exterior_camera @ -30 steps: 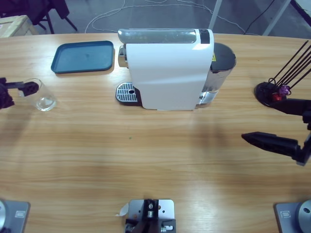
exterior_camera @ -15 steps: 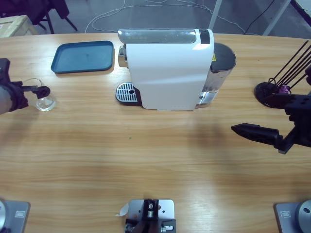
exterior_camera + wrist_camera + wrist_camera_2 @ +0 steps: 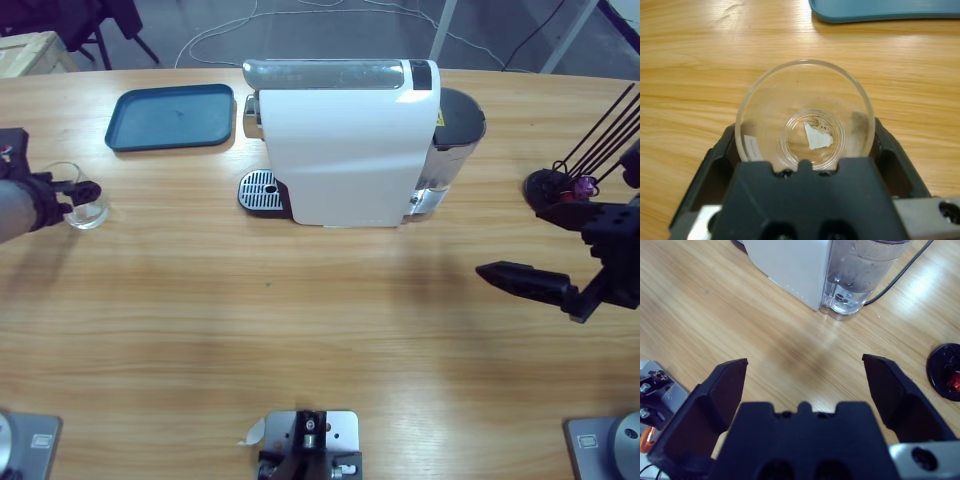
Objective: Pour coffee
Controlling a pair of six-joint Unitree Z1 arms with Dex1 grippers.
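Note:
A clear empty glass (image 3: 90, 210) stands on the wooden table at the far left. My left gripper (image 3: 78, 200) is closed around it. In the left wrist view the glass (image 3: 805, 95) fills the gap, with a black jaw close against each side of its wall. The white coffee machine (image 3: 345, 150) stands at the table's back middle, its round drip grate (image 3: 262, 190) facing left, about a third of the table's width from the glass. My right gripper (image 3: 512, 240) hangs open and empty to the right of the machine; its own wrist view shows the gripper (image 3: 805, 365) over bare wood.
A blue tray (image 3: 175, 117) lies behind the glass, left of the machine. The machine's water tank (image 3: 455, 130) sits at its right end. A black capsule stand (image 3: 555, 190) with thin rods is at the far right, beside my right arm.
My left arm has come in from the left edge and its jaws now flank the glass, which shifted slightly. My right gripper has moved left, toward the machine.

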